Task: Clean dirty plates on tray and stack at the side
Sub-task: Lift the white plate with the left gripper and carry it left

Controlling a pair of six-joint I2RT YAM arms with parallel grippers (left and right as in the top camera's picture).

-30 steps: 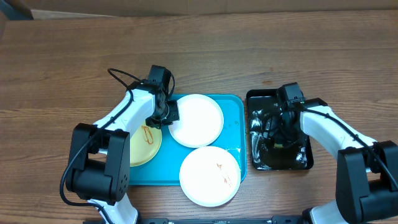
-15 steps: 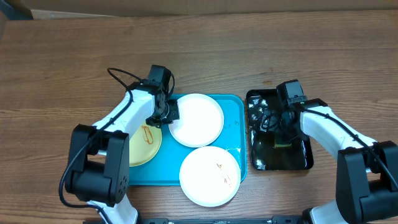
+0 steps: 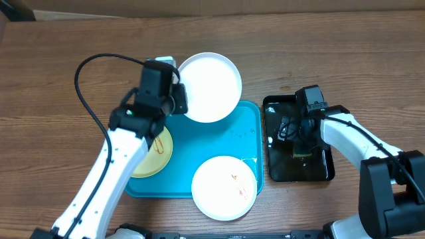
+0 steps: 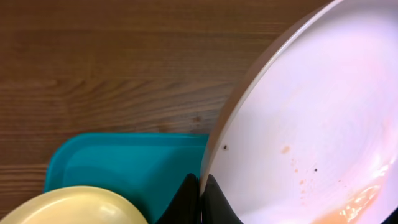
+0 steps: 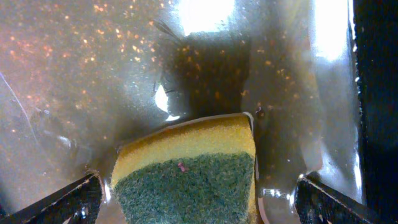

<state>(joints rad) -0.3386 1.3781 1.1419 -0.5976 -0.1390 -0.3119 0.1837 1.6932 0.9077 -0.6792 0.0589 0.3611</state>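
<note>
My left gripper [image 3: 178,101] is shut on the rim of a white plate [image 3: 210,87] and holds it lifted over the far edge of the turquoise tray [image 3: 247,129]. In the left wrist view the fingers [image 4: 200,200] pinch that plate [image 4: 311,118], which carries small orange smears. A pale yellow plate [image 3: 157,157] with a brown smear lies on the tray's left side. Another white plate [image 3: 224,188], smeared, overhangs the tray's front edge. My right gripper [image 3: 299,141] is open inside the black tray [image 3: 273,166], its fingers apart on either side of a yellow-green sponge [image 5: 186,174].
The black tray [image 5: 93,74] is wet and glossy, with specks in the liquid. Bare wooden table [image 3: 73,73] surrounds both trays. A cable [image 3: 93,73] loops above the left arm.
My left arm has lifted the white plate off the tray and carried it toward the far edge. The right gripper stays open in the black tray, now over the sponge.
</note>
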